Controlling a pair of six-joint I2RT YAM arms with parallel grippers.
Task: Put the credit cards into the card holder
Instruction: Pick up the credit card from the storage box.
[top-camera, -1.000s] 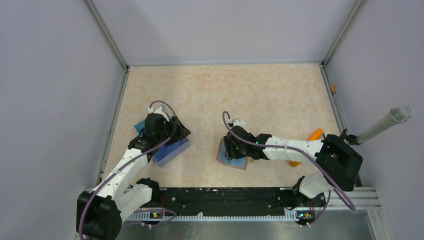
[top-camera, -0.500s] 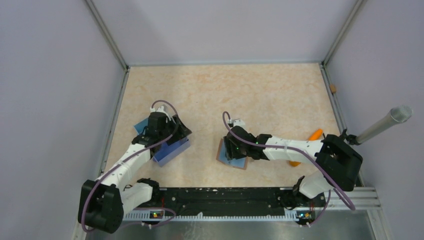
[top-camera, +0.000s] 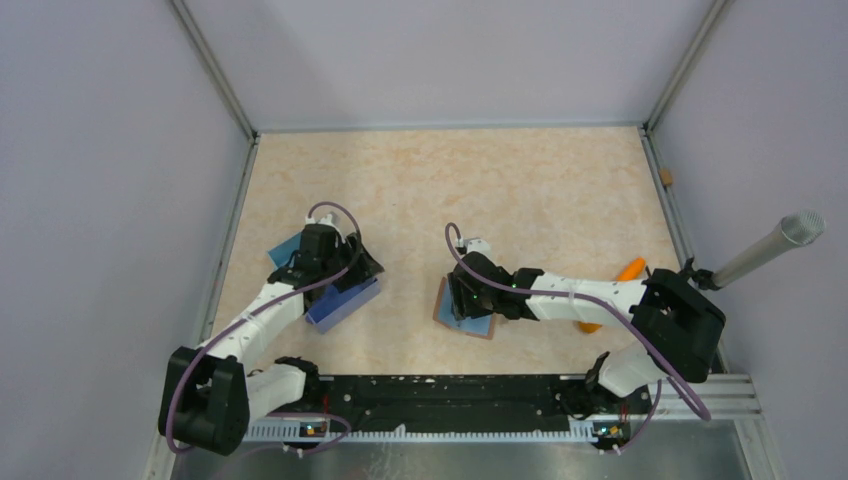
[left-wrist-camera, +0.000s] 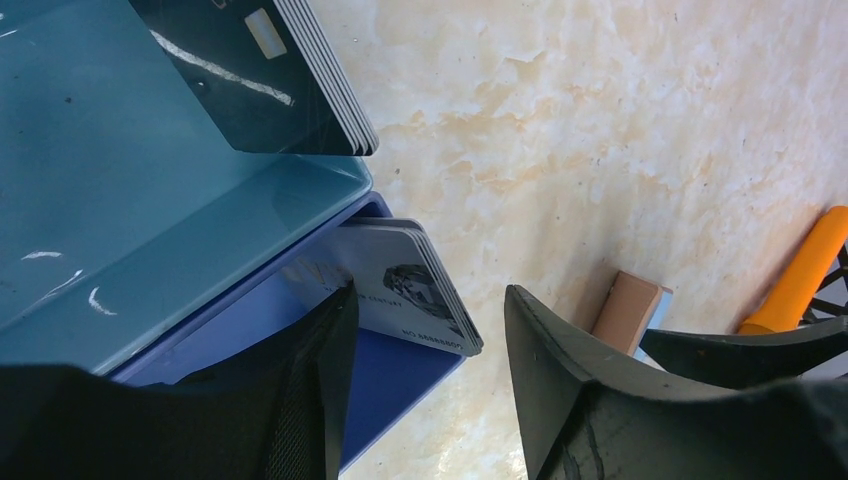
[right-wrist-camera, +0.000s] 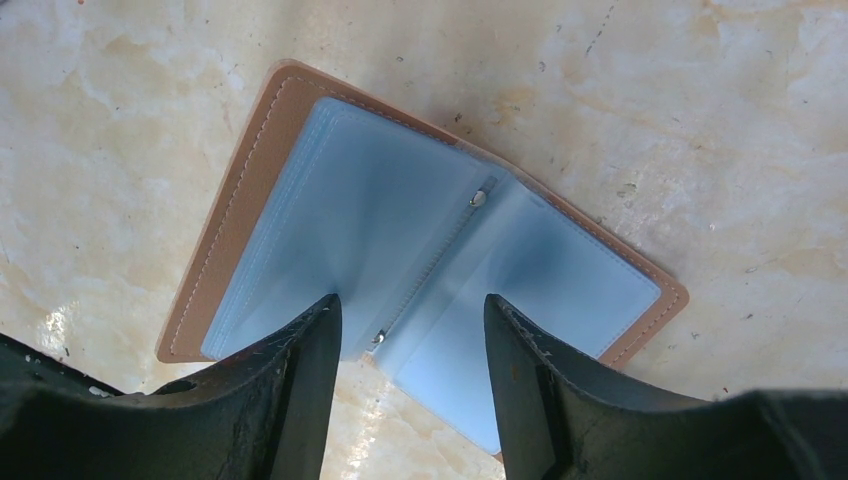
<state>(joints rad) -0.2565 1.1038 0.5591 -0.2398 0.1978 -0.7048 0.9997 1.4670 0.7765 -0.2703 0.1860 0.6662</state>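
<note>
Left wrist view, L gripper (left-wrist-camera: 425, 330) part open astride credit cards (left-wrist-camera: 415, 285) stack in blue box (left-wrist-camera: 150, 200), nothing clamped, right wrist view, R gripper (right-wrist-camera: 410, 330) open, empty, over card holder (right-wrist-camera: 400, 220) lying open on table (right-wrist-camera: 700, 100).

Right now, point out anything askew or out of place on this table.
In the blue box, a pale stack of cards juts past its corner and a dark stack overhangs another compartment's rim: both askew. An orange carrot-shaped toy near the right arm has no part in a card job. The wallet lies open, undamaged.
</note>
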